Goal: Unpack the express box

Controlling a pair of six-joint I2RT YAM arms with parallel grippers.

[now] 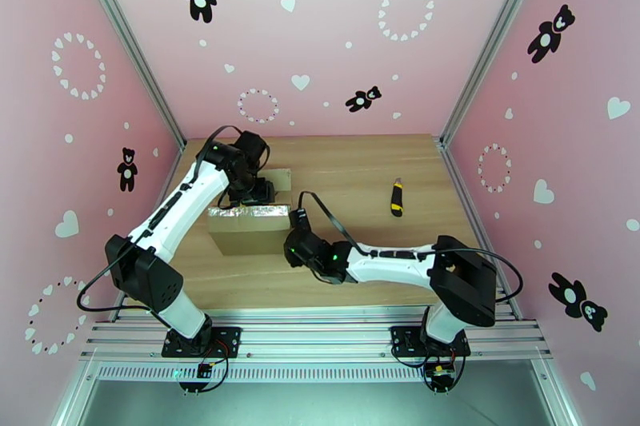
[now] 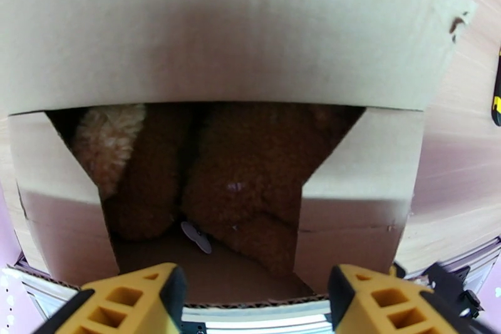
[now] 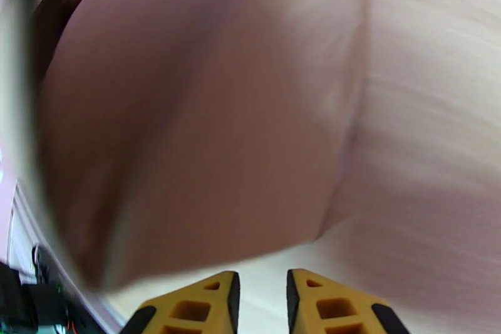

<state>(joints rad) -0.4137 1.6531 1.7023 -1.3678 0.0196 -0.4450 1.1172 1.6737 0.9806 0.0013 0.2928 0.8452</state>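
Two things lie on the wooden table [image 1: 360, 164]: the express box [image 1: 250, 229], left of the middle, and a yellow-and-black utility knife [image 1: 396, 197] well apart to its right. The box is open, with its far flap [image 1: 277, 178] standing up. From my left wrist I look straight into it. The short side flaps [image 2: 357, 203] lean inward and narrow the mouth, and a brown plush toy [image 2: 238, 185] lies inside with a small white tag [image 2: 197, 238] beside it. My left pincer [image 2: 253, 304] hangs over that opening with its fingers [image 2: 131, 297] spread wide, released and holding nothing. My right pincer [image 3: 258, 304] sits low by the box's right end, where the cardboard wall [image 3: 206, 141] is a close blur. Its fingers are nearly clenched with only a slit between them and nothing in it. Whether they touch the wall I cannot tell.
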